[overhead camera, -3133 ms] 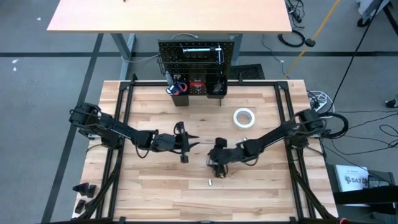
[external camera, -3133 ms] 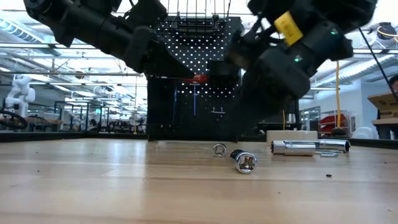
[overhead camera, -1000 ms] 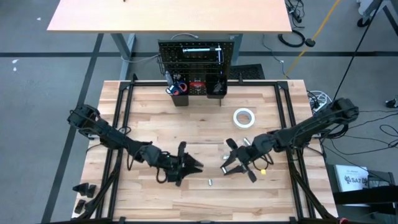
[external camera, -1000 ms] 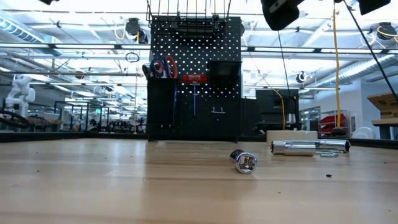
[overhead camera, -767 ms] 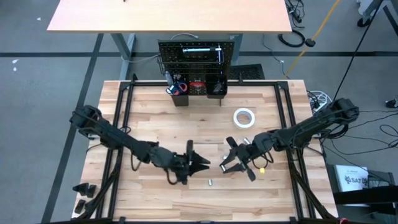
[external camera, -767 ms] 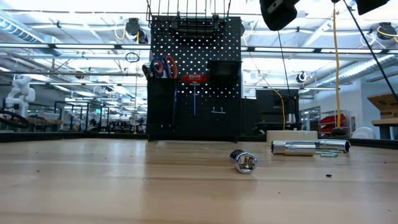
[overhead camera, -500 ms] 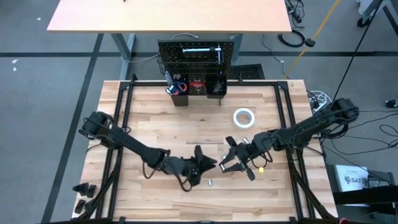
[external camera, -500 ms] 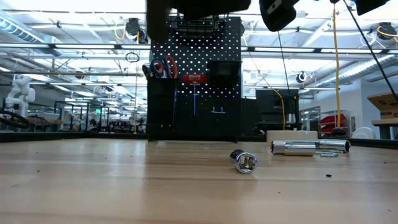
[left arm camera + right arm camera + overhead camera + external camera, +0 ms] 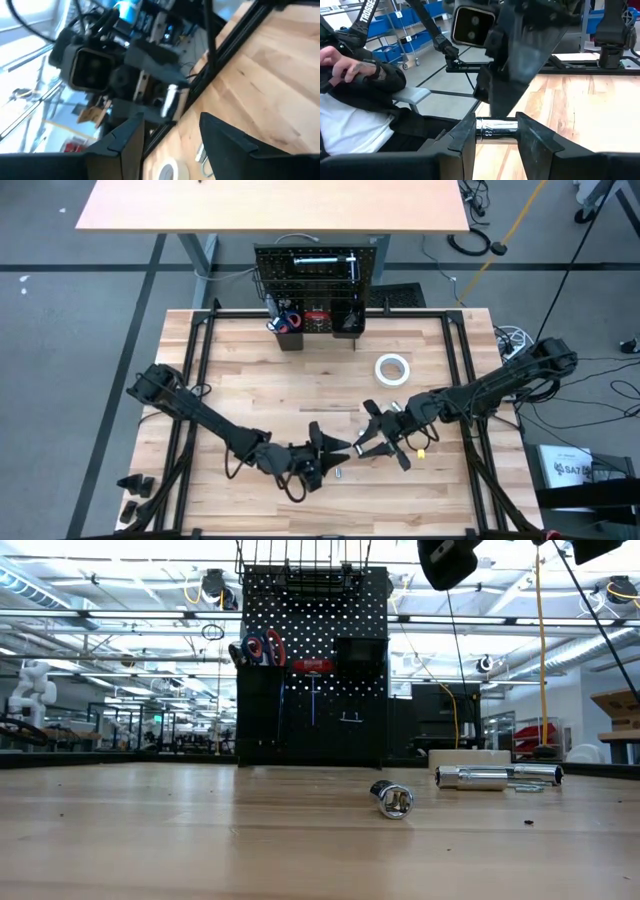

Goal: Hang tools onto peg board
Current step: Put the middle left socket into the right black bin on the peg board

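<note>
My right gripper (image 9: 362,443) hangs above the table's middle, shut on a short silver bar (image 9: 496,133). My left gripper (image 9: 335,446) stands open right in front of it, fingers level and pointing toward the table's right. The bar (image 9: 171,100) shows just beyond its fingertips; whether they touch it I cannot tell. The peg board (image 9: 318,265) stands upright at the far edge, with red-and-blue-handled scissors (image 9: 258,648) in a bin and a red tool (image 9: 312,666) hanging on it. A white tape roll (image 9: 392,368) lies flat on the table. My right gripper holds the silver bar between its two fingers, which come level from the table's right. The bar's middle (image 9: 496,133) spans the gap from one finger to the other; both ends are hidden behind the fingers. It is lifted clear of the table.
A small silver socket (image 9: 392,799) lies on the wood near the front, below the grippers. A longer silver tool (image 9: 498,776) lies farther right, near the tape roll. A person sits beyond the table's near edge. Black frame rails (image 9: 195,380) run along the table's sides.
My left gripper has travelled toward the table's near edge and a little toward the right edge, rolling as it went, until it faces my right gripper closely. My right gripper has closed on the silver bar and lifted it.
</note>
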Robot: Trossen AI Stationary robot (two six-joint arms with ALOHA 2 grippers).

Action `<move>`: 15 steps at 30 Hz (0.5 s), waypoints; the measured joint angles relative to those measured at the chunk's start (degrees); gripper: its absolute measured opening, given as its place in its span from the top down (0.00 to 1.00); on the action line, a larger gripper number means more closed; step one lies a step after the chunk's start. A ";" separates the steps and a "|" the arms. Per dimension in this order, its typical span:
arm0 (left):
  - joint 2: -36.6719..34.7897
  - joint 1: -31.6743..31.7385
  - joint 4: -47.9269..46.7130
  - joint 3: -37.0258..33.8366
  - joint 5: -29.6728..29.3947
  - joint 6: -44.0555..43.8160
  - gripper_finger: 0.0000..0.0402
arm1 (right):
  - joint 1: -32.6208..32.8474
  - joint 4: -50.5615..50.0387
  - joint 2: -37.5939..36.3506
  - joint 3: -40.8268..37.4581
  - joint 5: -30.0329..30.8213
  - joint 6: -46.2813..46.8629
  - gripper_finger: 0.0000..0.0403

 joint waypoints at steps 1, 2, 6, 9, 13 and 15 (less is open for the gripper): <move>0.22 0.02 0.21 0.00 0.69 0.36 0.51 | 0.00 0.12 0.00 0.00 0.00 -0.08 0.72; 0.43 0.08 0.02 0.00 1.37 1.46 0.50 | 0.00 0.26 0.00 0.00 0.00 -0.08 0.72; 2.22 0.20 1.70 -0.04 2.07 7.04 0.48 | 0.00 0.74 0.00 0.02 1.12 0.01 0.72; 2.57 0.71 3.82 -0.07 2.10 8.59 0.48 | -0.24 0.70 0.00 0.02 1.30 0.08 0.72; 2.50 1.38 5.37 -0.07 2.25 8.61 0.48 | -0.28 0.68 0.00 0.02 1.32 0.24 0.72; 2.50 1.69 6.25 -0.07 3.14 8.60 0.48 | -0.28 0.70 0.00 0.04 1.36 0.24 0.72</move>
